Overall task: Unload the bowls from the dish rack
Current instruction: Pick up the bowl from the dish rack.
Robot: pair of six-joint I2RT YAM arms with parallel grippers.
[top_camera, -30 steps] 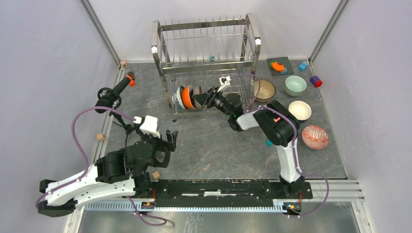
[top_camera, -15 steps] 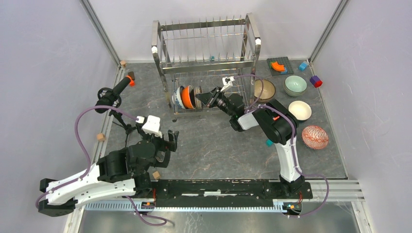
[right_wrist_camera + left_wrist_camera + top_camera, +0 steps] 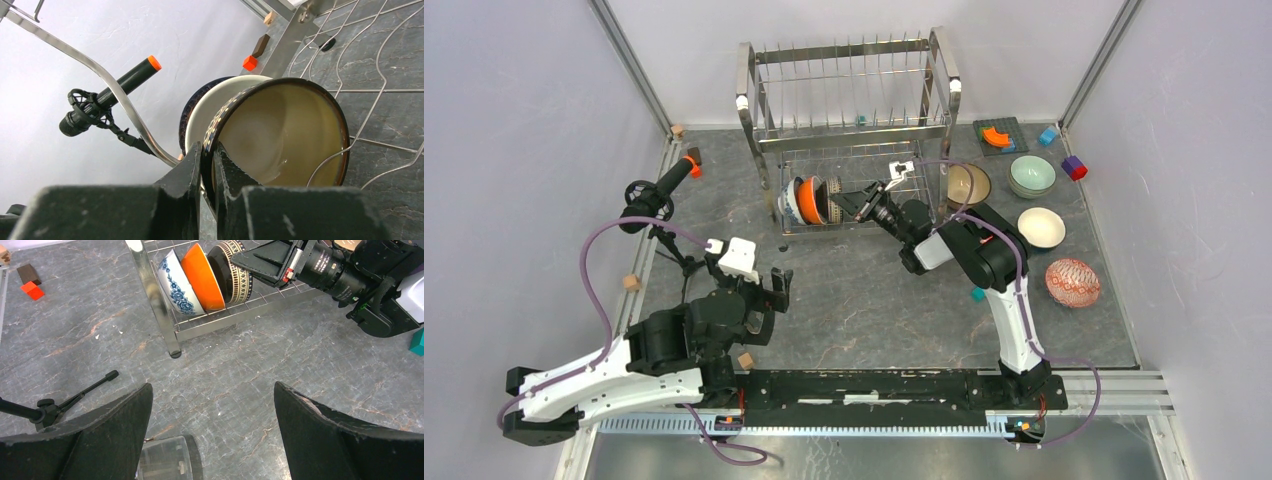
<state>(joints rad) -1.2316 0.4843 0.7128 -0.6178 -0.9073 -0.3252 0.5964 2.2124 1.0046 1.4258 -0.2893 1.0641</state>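
Note:
The dish rack (image 3: 849, 95) stands at the back. Its lower tier holds a blue-and-white bowl (image 3: 792, 200), an orange bowl (image 3: 810, 200) and a dark patterned bowl (image 3: 832, 197) on edge. My right gripper (image 3: 850, 203) is shut on the dark bowl's rim (image 3: 285, 130), one finger inside and one outside (image 3: 209, 155). The same three bowls show in the left wrist view: blue-and-white (image 3: 177, 285), orange (image 3: 202, 277), dark patterned (image 3: 236, 270). My left gripper (image 3: 212, 405) is open and empty over the table in front of the rack (image 3: 774, 285).
Brown-gold (image 3: 969, 185), pale green (image 3: 1032, 175), cream white (image 3: 1041, 227) and red-patterned (image 3: 1072, 282) bowls sit on the table at right. A microphone on a tripod (image 3: 659, 190) stands at left. Small toy blocks lie at the back right (image 3: 1074, 167) and by the right arm (image 3: 976, 294).
My right wrist has shifted slightly right and toward the front while at the dark patterned bowl, which leans a little away from the orange bowl. The left arm has barely moved.

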